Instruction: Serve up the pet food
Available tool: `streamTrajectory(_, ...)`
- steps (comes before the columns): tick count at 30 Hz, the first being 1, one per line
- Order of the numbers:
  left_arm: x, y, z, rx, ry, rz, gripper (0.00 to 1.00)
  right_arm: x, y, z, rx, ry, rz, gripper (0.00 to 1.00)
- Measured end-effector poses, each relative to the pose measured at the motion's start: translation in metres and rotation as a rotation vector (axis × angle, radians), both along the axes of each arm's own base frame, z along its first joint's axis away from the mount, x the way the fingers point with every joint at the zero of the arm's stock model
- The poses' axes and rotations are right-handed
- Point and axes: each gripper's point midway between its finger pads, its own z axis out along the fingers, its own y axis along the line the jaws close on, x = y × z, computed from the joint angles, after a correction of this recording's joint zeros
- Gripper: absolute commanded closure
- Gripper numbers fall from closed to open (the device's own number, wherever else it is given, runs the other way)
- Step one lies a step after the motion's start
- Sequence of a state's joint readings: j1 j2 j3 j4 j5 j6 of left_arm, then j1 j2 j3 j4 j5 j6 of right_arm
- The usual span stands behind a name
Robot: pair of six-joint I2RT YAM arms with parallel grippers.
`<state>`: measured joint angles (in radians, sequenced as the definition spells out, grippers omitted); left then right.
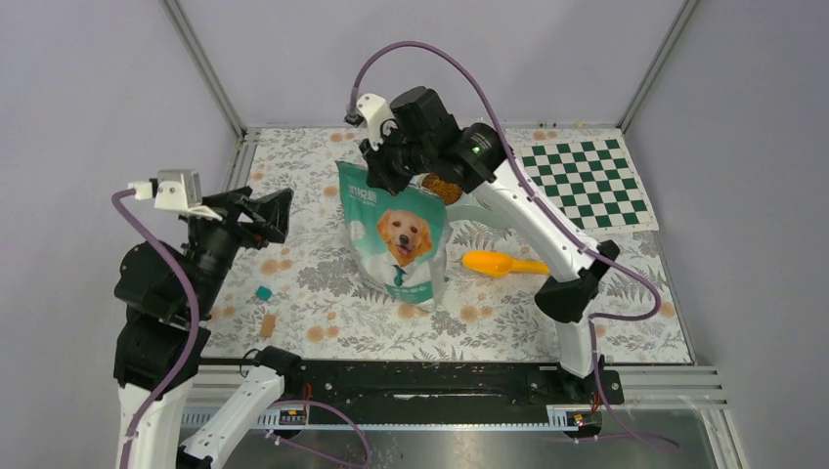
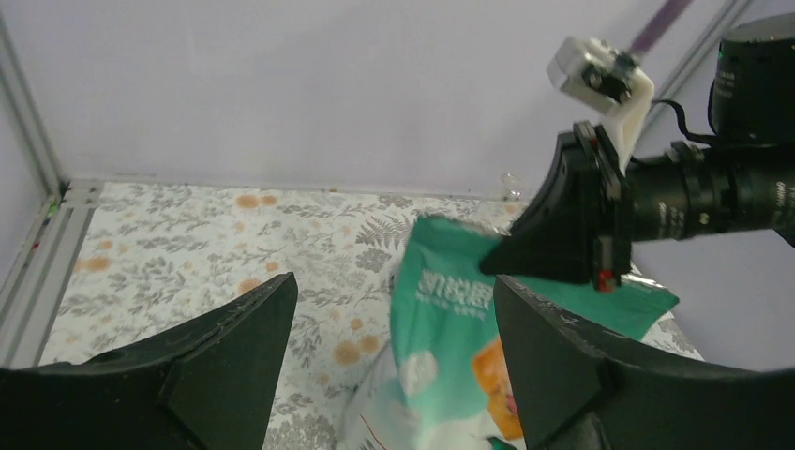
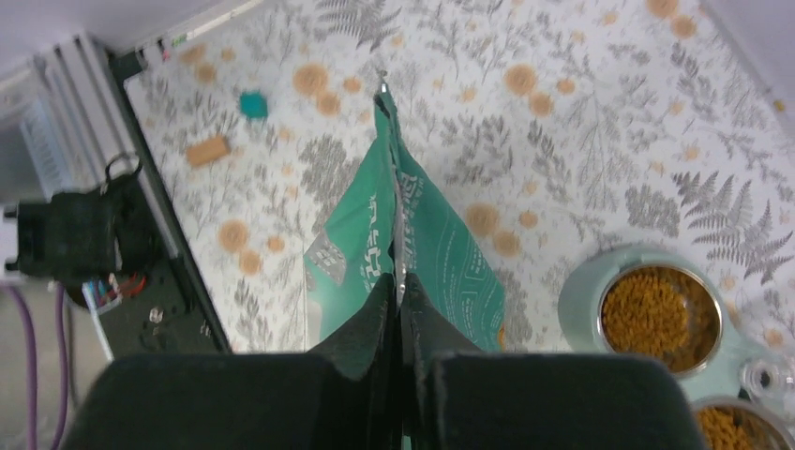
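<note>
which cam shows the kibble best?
Right wrist: kibble fills a pale green bowl, seen from above, unobstructed. Top external shows only a brown patch between bag and right arm. Left wrist shows none.

Left fingers (image 2: 230, 342) spread; right fingers (image 2: 562, 225) pinch teal bag (image 2: 441, 314) top edge.

The bag (image 1: 396, 239) is thin plastic, smooth and a bit shiny, with creases in it. The pet food (image 3: 661, 314) is dry, rough brown bits. It lies in a bowl (image 3: 577, 314) that is shiny metal inside, with a smooth pale plastic rim. The scoop (image 1: 494, 263) is smooth orange plastic. The table (image 1: 323, 313) top looks like dull cloth with flowers. The left pincer (image 2: 392, 286) and the right pincer (image 3: 398, 295) are dull black plastic.
</note>
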<state>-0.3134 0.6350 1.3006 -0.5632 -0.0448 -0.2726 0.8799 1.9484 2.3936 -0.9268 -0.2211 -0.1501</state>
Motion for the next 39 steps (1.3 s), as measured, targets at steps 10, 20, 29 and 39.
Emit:
streamTrajectory(10,-0.04,0.029,-0.025,-0.034,0.049,0.091,0.16,0.044,0.056,0.014,0.194,-0.057,-0.07,1.0)
streamTrajectory(20,-0.043,0.026,-0.048,0.017,0.122,0.068,0.01,0.053,0.073,0.095,0.481,-0.207,-0.071,0.01)
streamTrajectory(29,-0.038,0.025,-0.065,0.033,0.239,0.08,0.01,0.021,-0.029,0.154,0.483,-0.276,-0.301,0.01)
streamTrajectory(39,-0.052,0.02,-0.084,-0.018,0.283,0.044,0.01,-0.081,-0.261,0.081,0.412,-0.231,-0.772,0.01)
